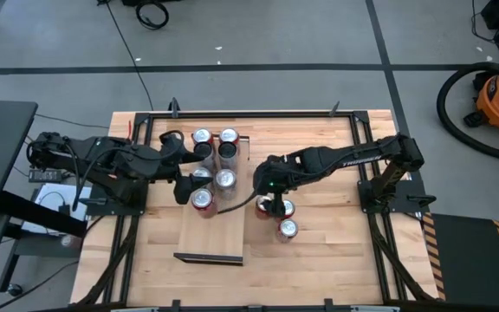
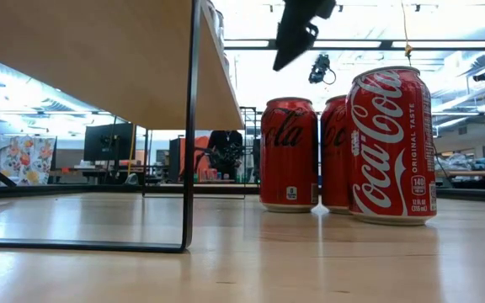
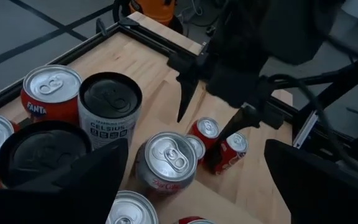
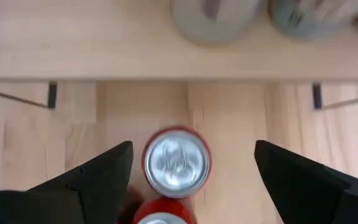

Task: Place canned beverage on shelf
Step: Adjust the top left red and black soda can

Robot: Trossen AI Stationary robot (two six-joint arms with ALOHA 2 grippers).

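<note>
Hovering right gripper point(image 1: 265, 192): it hangs above the red cans on the tabletop beside the shelf, its fingers point(image 4: 92, 177) spread wide with nothing between them.
Target can point(image 4: 176, 161): it stands upright on the bare table, centred under the open jaws in the right wrist view, a second red can point(image 4: 160, 219) touching or just beside it.
Red cans, seen level point(image 2: 289, 153): three show close together, so a finger could clip a neighbour.
Good descent: the gripper likely does best to drop straight down, keep the target centred, and slide one finger into the narrow space by the neighbour before closing around mid-height.
Shelf point(image 1: 196, 243): its pale board lies just beside the group and carries several cans at the far end; the near end looks free for a placement.
Left gripper point(image 1: 183, 178): it sits wide open and empty over the shelf's cans point(image 3: 166, 163), so the carry path should stay clear of it.
Risk: a tilted grip may topple the can on release.
</note>
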